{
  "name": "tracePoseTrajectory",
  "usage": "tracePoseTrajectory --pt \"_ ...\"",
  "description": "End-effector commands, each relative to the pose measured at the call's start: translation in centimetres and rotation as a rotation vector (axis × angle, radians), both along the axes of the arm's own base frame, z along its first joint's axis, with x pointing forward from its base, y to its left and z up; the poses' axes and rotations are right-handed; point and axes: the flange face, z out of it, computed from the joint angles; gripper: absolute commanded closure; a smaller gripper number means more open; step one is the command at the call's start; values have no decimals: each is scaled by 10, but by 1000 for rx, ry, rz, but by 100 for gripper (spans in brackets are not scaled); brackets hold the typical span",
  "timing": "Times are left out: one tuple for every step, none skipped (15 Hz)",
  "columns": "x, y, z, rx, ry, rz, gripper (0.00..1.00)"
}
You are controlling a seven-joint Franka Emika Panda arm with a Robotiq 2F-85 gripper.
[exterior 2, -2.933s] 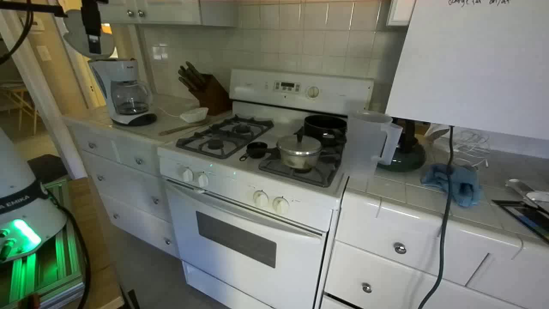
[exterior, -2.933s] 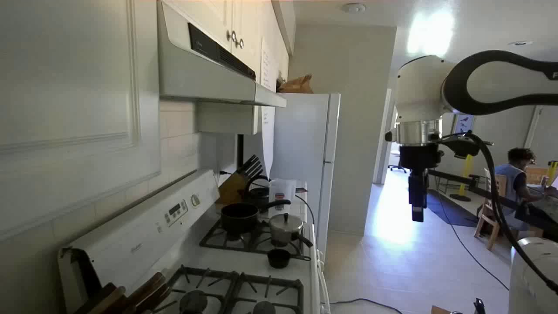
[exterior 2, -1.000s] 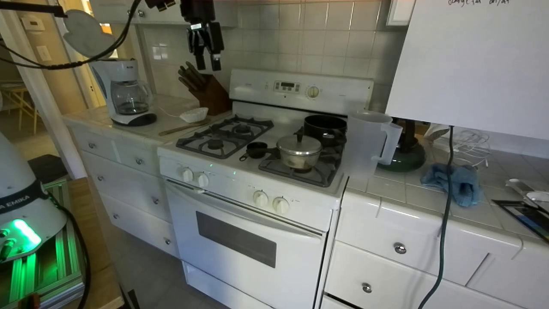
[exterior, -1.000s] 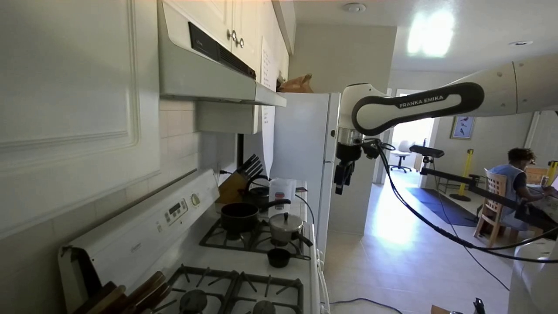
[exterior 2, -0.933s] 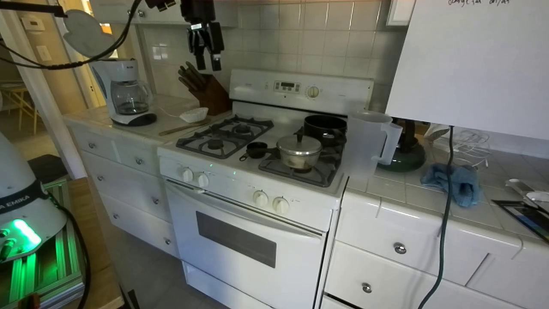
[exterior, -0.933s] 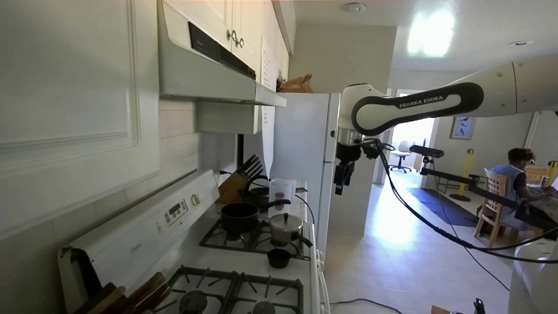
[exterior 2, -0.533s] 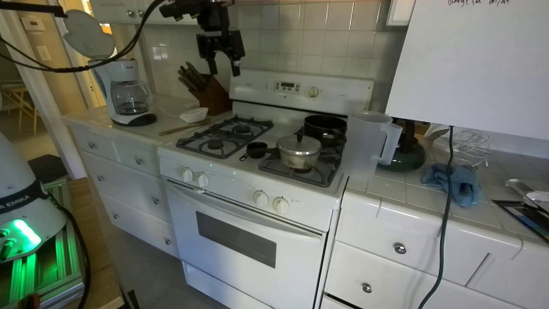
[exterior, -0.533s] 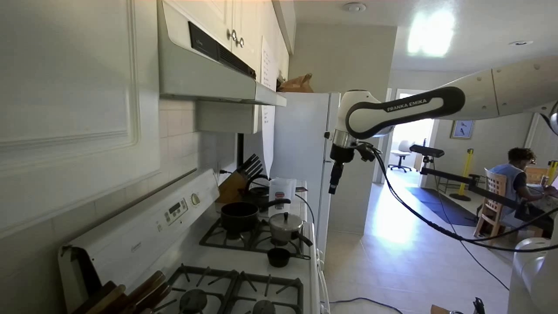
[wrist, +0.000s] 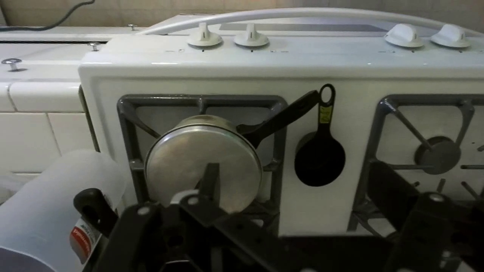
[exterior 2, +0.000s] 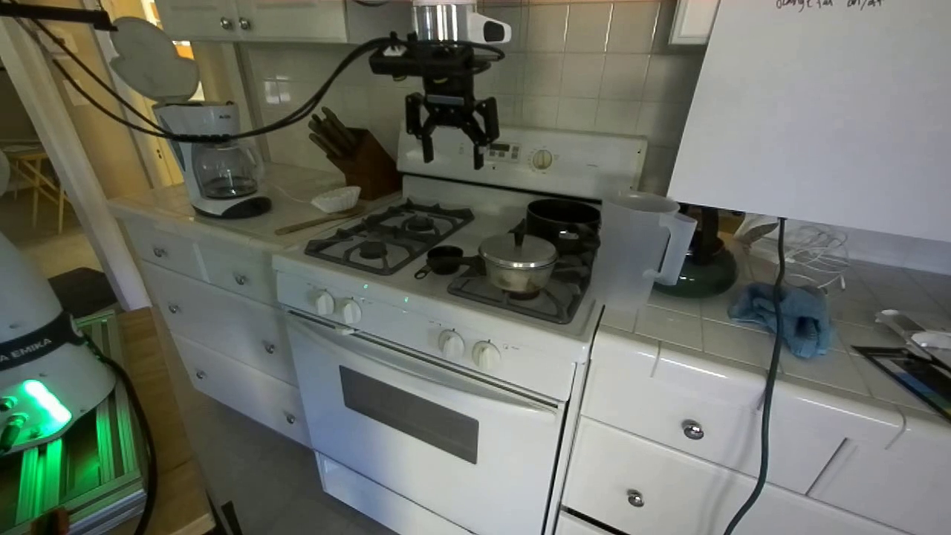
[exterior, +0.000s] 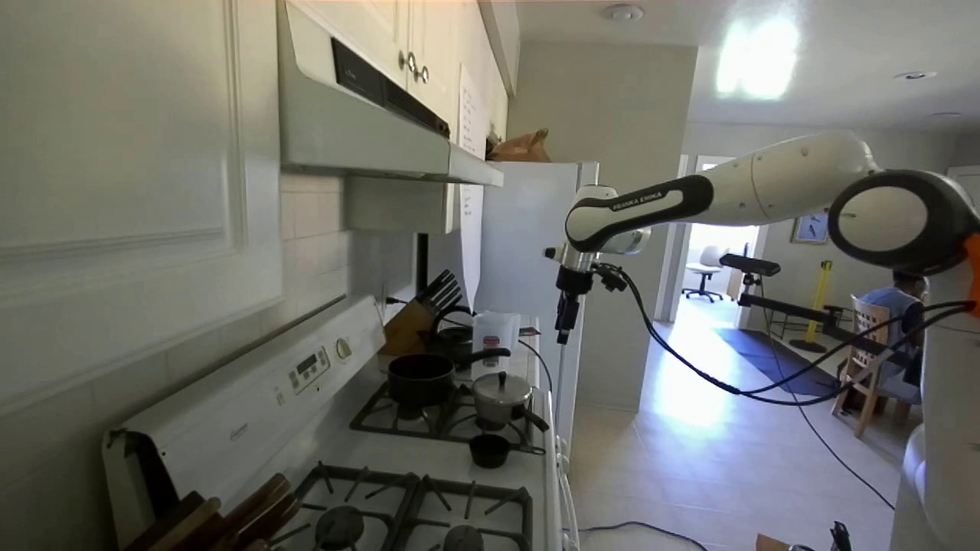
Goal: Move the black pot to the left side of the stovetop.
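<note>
Your end effector (exterior 2: 453,156) hangs higher than the black pot (exterior 2: 563,215) and well apart from it, fingers spread wide. You have that pot on the stovetop (exterior 2: 496,215), at the rear of the right-hand grate (wrist: 170,100) as you face the oven door (exterior 2: 416,423). The lidded silver pot (exterior 2: 518,264) stands in front of it on the same grate; in the wrist view, the small black pan (wrist: 320,160) sits between that grate and the other grate (wrist: 423,100).
</note>
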Motion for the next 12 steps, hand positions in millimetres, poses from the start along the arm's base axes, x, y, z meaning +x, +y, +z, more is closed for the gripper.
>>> tracePoseTrajectory --pt "8 -5 -3 -4 7 -3 0" --pt "13 -7 -6 -6 12 -4 0" --pt "16 -7 -7 -7 15 -2 0" --pt "17 -7 -6 -7 16 -1 0" --pt "18 -6 -5 -7 15 0 0" --pt "18 -6 -4 -7 14 0 0" --pt "18 -6 -3 -8 13 0 0" --pt "21 -5 -6 -23 -30 20 0" --pt "26 -5 -7 -57 -75 33 0" --pt "34 -6 -9 -93 -122 55 0" --pt "40 -5 -10 -124 -166 73 0" --pt "48 -4 -11 -160 -216 95 0"
